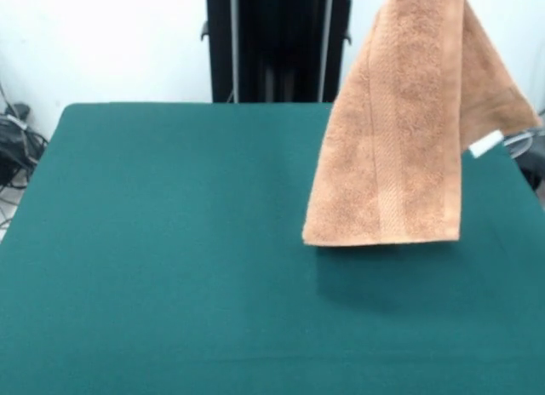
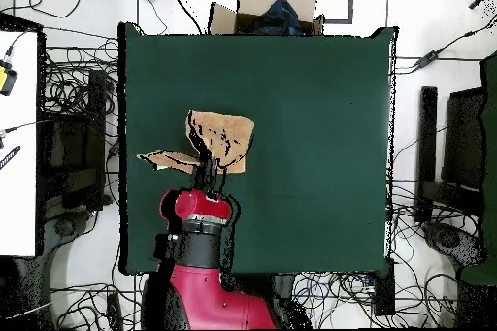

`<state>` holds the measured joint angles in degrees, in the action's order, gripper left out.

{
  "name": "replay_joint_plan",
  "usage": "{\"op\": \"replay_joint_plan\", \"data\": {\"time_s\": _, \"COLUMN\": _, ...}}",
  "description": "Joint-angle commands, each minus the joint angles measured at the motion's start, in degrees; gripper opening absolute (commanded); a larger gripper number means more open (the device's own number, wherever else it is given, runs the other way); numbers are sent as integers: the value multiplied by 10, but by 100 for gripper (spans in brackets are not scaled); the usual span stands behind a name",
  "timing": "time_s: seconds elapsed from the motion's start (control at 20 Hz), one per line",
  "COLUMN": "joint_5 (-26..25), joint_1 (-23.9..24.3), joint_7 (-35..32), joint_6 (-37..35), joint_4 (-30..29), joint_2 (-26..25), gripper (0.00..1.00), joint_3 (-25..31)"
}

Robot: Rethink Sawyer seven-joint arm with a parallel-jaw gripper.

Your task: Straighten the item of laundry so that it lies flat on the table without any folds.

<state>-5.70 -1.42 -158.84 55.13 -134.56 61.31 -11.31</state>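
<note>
The item of laundry, a light orange-tan terry towel, hangs folded in the air over the right side of the table. Its lower edge floats just above the green top and casts a shadow there. A small white tag sticks out at its right edge. The towel's top runs out of the front view, so the gripper does not show there. In the overhead view the towel bunches in front of the red arm, and the gripper holds it at its near edge, above the table.
The black pedestal stands behind the table. A cardboard box sits past the table's opposite edge. Cables cover the floor on all sides, a white bench is at the left and black equipment at the right.
</note>
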Motion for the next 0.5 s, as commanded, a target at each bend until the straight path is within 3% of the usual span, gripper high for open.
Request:
{"op": "replay_joint_plan", "data": {"time_s": 0.05, "joint_5": -50, "joint_1": 10, "joint_7": 90, "joint_6": 8, "joint_4": 13, "joint_2": -47, "gripper": 0, "joint_3": -66}}
{"op": "replay_joint_plan", "data": {"time_s": 0.35, "joint_5": -36, "joint_1": -14, "joint_7": 200, "joint_6": 13, "joint_4": 42, "joint_2": -100, "gripper": 0, "joint_3": -142}}
{"op": "replay_joint_plan", "data": {"time_s": 0.5, "joint_5": -51, "joint_1": -12, "joint_7": 212, "joint_6": 26, "joint_4": 59, "joint_2": -125, "gripper": 0, "joint_3": -168}}
